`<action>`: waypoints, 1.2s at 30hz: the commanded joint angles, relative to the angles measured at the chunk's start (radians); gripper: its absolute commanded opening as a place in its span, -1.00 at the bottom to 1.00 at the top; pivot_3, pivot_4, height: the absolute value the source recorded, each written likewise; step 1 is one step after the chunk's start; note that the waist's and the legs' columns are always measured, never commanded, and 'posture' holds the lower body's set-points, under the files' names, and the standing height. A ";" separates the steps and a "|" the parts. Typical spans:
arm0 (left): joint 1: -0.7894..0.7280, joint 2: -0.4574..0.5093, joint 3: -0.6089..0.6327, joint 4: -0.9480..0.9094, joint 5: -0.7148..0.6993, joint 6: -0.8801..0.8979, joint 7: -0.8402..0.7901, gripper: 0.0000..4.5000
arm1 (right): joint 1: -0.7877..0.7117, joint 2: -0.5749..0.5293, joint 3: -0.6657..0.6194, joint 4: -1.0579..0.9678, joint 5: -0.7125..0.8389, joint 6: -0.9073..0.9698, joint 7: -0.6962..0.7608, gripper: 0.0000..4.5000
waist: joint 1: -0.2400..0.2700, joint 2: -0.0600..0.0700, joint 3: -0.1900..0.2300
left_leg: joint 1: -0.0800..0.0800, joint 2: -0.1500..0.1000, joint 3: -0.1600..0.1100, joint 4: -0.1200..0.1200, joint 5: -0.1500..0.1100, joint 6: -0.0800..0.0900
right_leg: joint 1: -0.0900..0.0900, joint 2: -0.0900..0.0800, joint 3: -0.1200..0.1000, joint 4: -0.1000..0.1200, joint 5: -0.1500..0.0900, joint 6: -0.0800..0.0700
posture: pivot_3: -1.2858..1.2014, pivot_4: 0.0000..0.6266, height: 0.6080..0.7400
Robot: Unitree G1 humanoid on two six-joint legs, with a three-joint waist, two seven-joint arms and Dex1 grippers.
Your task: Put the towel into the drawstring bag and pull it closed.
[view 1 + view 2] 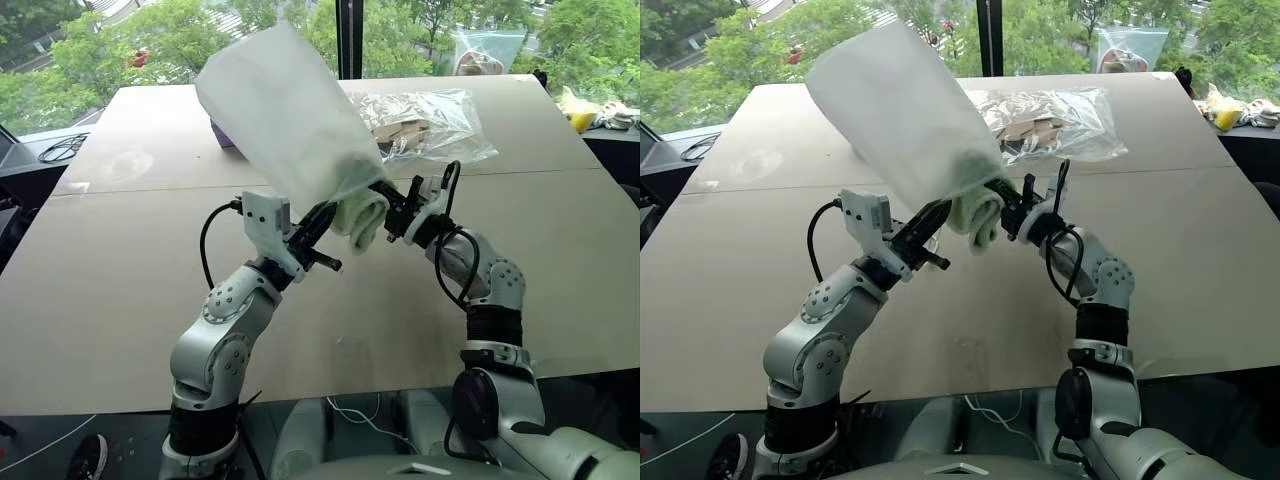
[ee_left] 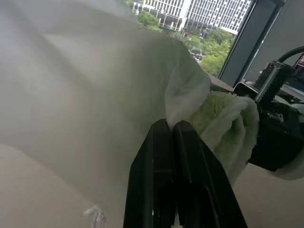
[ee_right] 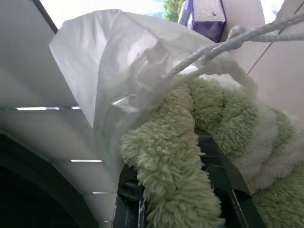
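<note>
Above the table (image 1: 120, 300), centre of the head view: drawstring bag (image 1: 285, 115) held aloft, mouth down, body slanting toward upper left. Left gripper (image 1: 318, 225) clenched on the bag's rim fabric, fingers (image 2: 175, 180) pressed tight together with a pinch of white cloth at their tips. Right gripper (image 1: 393, 215) clamped on the towel (image 1: 362, 218), which sits at the bag's mouth, part tucked under the white fabric, part bulging out below. White cord (image 3: 223, 47) lying across the towel just at the opening.

Judged step: feeding the towel in. To do it well:
- keep the left pinch firm and the rim lifted, so the mouth stays wide
- push the towel up along the bag's slant, deep past the cord channel, before letting go
- avoid trapping the cord under the terry pile
- withdraw the right fingers straight back, without dragging the cloth out again

Risk, as a guess: towel slipping out of the downward mouth once freed, so tilting the mouth upward first seems wise
</note>
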 commanded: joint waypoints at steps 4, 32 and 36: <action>-0.001 0.014 -0.051 -0.036 -0.058 0.020 -0.068 -1.00 | -0.117 0.216 0.040 0.032 0.214 -0.167 -0.114 -0.99 | -0.001 0.001 0.001 | 0.000 0.000 0.000 0.000 0.000 0.000 | 0.000 0.000 0.000 0.000 0.000 0.000 | 0.03 -0.52 1.00; -0.044 -0.053 0.140 0.203 -0.184 -0.002 -0.072 -1.00 | -0.105 -0.064 0.319 -0.002 -0.245 -0.083 -0.019 0.96 | 0.001 0.002 0.003 | -0.003 0.001 0.001 -0.001 0.000 0.000 | -0.003 0.001 0.001 -0.002 0.000 0.000 | 0.03 -0.52 1.00; -0.024 -0.041 0.153 0.197 -0.202 0.004 -0.075 -1.00 | -0.089 -0.110 0.321 -0.019 -0.321 -0.025 0.051 0.96 | 0.001 0.002 0.003 | -0.004 0.001 0.001 -0.001 0.000 0.000 | -0.003 0.001 0.001 -0.004 0.000 0.000 | 0.03 -0.52 1.00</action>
